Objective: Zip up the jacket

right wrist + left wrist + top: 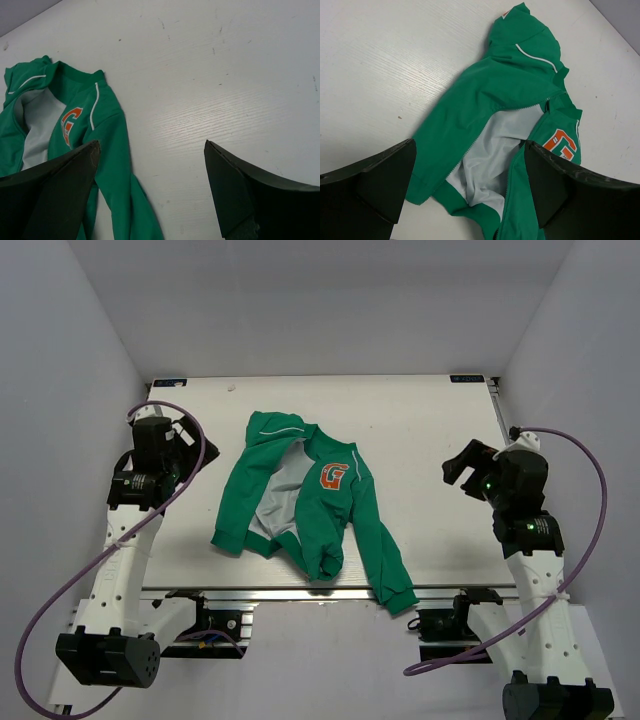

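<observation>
Small green zip-front jacket [330,510] lies unzipped mid-frame, zip axis top-to-bottom. Left hand [192,448] sits nearer than right hand [460,468]; both spread wide, empty.

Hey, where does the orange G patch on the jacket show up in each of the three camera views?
Top external: the orange G patch is almost dead centre.
Left wrist: right of centre, slightly below the middle.
Right wrist: far left, about mid-height.
Shared landmark: the light grey lining lies directly left of the patch in all three.
</observation>
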You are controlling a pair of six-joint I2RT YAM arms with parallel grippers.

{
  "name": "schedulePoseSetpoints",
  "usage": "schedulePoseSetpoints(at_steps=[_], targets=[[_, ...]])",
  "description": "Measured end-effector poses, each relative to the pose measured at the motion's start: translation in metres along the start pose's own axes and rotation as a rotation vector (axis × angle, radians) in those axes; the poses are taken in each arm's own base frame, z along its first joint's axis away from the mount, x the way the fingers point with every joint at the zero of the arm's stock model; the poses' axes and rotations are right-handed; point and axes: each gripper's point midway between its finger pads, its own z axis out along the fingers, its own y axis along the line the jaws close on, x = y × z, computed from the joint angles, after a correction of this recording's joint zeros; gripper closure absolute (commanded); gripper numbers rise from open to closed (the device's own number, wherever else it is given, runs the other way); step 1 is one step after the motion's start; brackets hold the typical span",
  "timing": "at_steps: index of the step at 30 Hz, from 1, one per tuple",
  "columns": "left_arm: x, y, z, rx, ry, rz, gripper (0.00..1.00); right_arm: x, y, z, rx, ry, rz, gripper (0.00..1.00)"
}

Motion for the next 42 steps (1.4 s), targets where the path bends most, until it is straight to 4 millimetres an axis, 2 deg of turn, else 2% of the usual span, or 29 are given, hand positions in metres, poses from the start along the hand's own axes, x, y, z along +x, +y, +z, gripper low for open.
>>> schedulePoseSetpoints(at_steps=[7,10,13,16,19,23,25,27,30,33,36,38,39,40,41,42], targets=[[0.005,0.004,0.006,-0.018,0.024,0.016,0.02,-0.001,0.013,0.003,-0.063,0.005,0.027,0.11],[0.009,0.005,0.016,-0.034,0.047,0.020,0.02,0.001,0.017,0.007,-0.083,0.020,0.029,0.11],[0.014,0.006,0.035,-0.056,0.078,0.024,0.02,0.007,0.023,0.014,-0.126,0.063,0.026,0.11],[0.021,0.004,0.065,-0.071,0.129,0.035,0.02,0.020,0.029,0.026,-0.171,0.138,0.012,0.11],[0.024,-0.010,0.098,-0.037,0.179,0.048,0.02,0.040,0.035,0.044,-0.190,0.239,-0.011,0.11],[0.018,-0.046,0.148,0.045,0.202,0.095,0.02,0.091,0.065,0.061,-0.219,0.397,-0.119,0.11],[0.014,-0.071,0.176,0.085,0.200,0.144,0.02,0.115,0.079,0.067,-0.235,0.475,-0.167,0.11],[0.013,-0.096,0.205,0.112,0.203,0.200,0.02,0.134,0.086,0.080,-0.224,0.538,-0.198,0.11],[0.017,-0.121,0.248,0.133,0.193,0.266,0.02,0.155,0.090,0.101,-0.189,0.592,-0.233,0.11],[0.032,-0.124,0.286,0.117,0.212,0.318,0.02,0.172,0.096,0.120,-0.157,0.610,-0.289,0.11],[0.052,-0.113,0.315,0.090,0.248,0.360,0.02,0.183,0.104,0.135,-0.139,0.606,-0.328,0.12],[0.064,-0.107,0.329,0.082,0.270,0.385,0.02,0.187,0.106,0.144,-0.132,0.596,-0.335,0.15],[0.069,-0.104,0.334,0.078,0.279,0.394,0.02,0.189,0.105,0.148,-0.127,0.593,-0.336,0.19],[0.073,-0.102,0.337,0.076,0.286,0.403,0.10,0.191,0.104,0.151,-0.123,0.590,-0.337,0.22],[0.076,-0.102,0.340,0.079,0.290,0.410,0.29,0.192,0.104,0.155,-0.121,0.586,-0.339,0.24],[0.077,-0.104,0.342,0.088,0.289,0.412,0.39,0.194,0.103,0.158,-0.118,0.583,-0.340,0.30]])
